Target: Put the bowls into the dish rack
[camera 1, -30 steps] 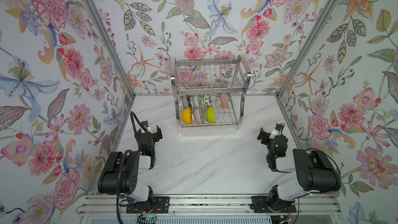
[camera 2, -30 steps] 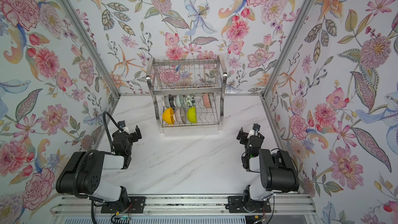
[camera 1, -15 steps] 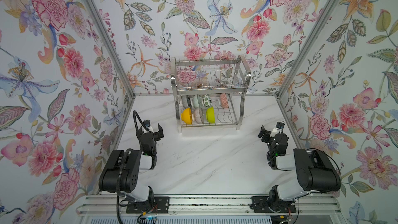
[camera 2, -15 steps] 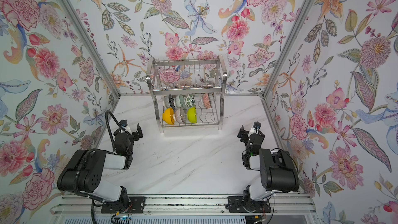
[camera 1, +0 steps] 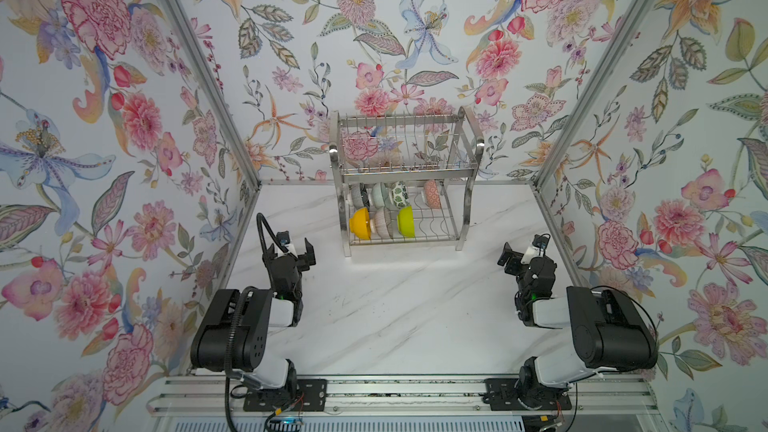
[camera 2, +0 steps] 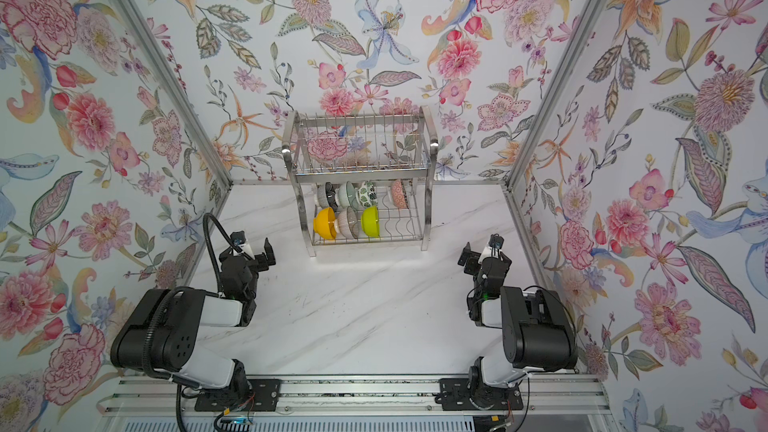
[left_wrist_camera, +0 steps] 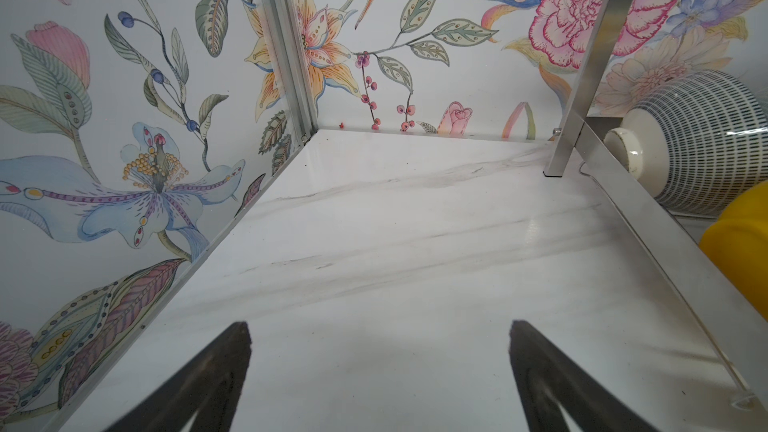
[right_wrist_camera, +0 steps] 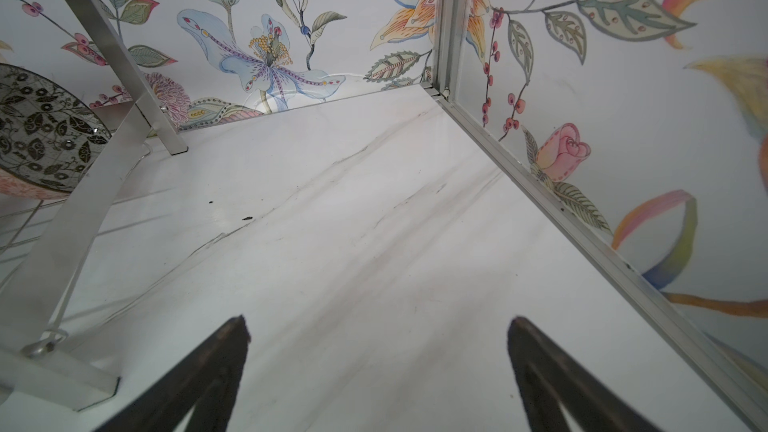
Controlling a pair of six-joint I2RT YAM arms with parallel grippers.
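Observation:
The dish rack (camera 1: 470,201) (camera 2: 428,201) stands at the back middle of the marble table in both top views. Several bowls stand on edge in its lower tier, among them an orange-yellow bowl (camera 1: 360,223) (camera 2: 325,223), a ribbed bowl (camera 1: 381,222) and a lime green bowl (camera 1: 406,221) (camera 2: 370,221) in front. Behind them are a mint bowl (camera 1: 379,195) and a leaf-print bowl (camera 1: 400,193). My left gripper (camera 1: 289,252) (left_wrist_camera: 380,326) is open and empty, left of the rack. My right gripper (camera 1: 524,257) (right_wrist_camera: 376,322) is open and empty, right of it.
In the left wrist view a rack leg (left_wrist_camera: 582,97), a navy-dashed bowl (left_wrist_camera: 698,139) and the orange-yellow bowl (left_wrist_camera: 739,243) lie close by. The right wrist view shows a rack leg (right_wrist_camera: 104,56) and a black-and-white floral bowl (right_wrist_camera: 41,135). Floral walls enclose the table on three sides.
The left gripper has edged slightly towards the rack. The right arm has barely moved. Both grippers stay open and the bowls have not shifted.

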